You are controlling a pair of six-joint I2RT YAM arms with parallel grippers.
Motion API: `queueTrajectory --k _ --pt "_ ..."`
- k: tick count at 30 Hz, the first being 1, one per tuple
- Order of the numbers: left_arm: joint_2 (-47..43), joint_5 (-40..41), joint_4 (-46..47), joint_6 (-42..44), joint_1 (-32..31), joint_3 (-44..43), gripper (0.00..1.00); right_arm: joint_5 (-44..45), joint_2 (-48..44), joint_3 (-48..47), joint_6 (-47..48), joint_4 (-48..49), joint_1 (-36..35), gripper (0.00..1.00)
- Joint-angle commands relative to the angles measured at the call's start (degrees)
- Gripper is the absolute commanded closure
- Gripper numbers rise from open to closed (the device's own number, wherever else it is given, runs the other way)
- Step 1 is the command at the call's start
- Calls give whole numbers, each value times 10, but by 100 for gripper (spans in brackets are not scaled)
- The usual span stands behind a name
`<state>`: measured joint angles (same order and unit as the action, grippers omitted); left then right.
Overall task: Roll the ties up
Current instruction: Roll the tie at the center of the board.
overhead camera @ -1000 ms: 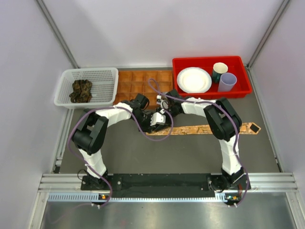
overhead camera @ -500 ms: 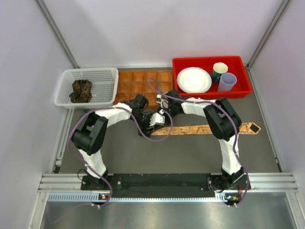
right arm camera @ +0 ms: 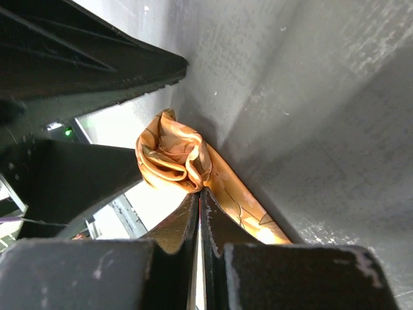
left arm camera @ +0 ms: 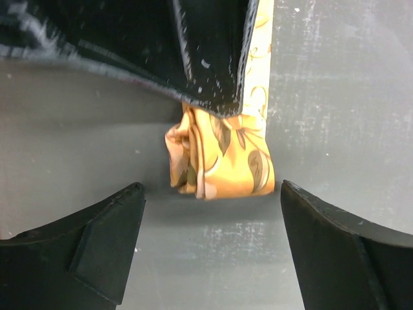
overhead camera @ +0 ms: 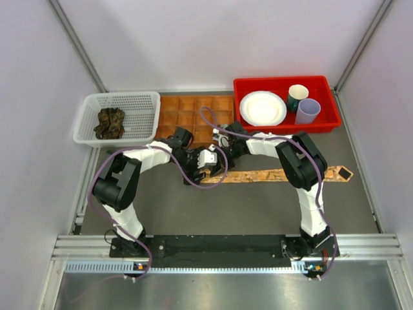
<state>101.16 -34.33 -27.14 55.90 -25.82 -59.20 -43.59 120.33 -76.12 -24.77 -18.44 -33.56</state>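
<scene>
The tan-orange tie (overhead camera: 284, 174) lies flat across the table, its left end wound into a small roll (left arm camera: 222, 161). My left gripper (left arm camera: 211, 191) is open, a finger on each side just short of the roll and touching nothing. My right gripper (right arm camera: 200, 192) is shut, its tips pinching the edge of the roll (right arm camera: 171, 155); in the left wrist view its black body hides the top of the roll. Seen from above, both grippers meet at the tie's left end: left (overhead camera: 204, 163), right (overhead camera: 219, 143). Dark green-brown ties (overhead camera: 110, 123) sit bunched in the white basket (overhead camera: 145, 103).
A brown compartment tray (overhead camera: 193, 111) lies just behind the grippers. The red bin (overhead camera: 322, 123) at the back right holds a white plate (overhead camera: 262, 108) and two cups (overhead camera: 303, 103). The tie's pointed dark tip (overhead camera: 345, 173) rests near the right wall.
My left gripper has let go of the roll, opened wide and drawn back slightly to the left. My right gripper has closed on the roll.
</scene>
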Motion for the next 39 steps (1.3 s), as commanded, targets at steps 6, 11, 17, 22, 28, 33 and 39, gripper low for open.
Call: queueTrajectory --k 6,11,17,22,28,33,39 --pt "49 58 -27 15 -47 -34 3 5 -2 10 -10 -13 12 100" --pt "55 63 -55 44 -64 -33 22 -17 -15 12 -19 0 11 100" --pt "46 74 -92 80 -70 -14 43 -33 -44 17 -26 6 11 100" --pt "35 82 -101 98 -70 6 64 -25 -48 17 -19 -9 11 100" --pt "40 93 -86 73 -69 8 49 -4 -27 11 -5 -20 12 100" --pt "19 75 -47 12 -53 18 11 25 -6 12 24 -40 12 100" --pt "-39 14 -13 -52 -13 32 1 35 -11 19 33 -34 11 100"
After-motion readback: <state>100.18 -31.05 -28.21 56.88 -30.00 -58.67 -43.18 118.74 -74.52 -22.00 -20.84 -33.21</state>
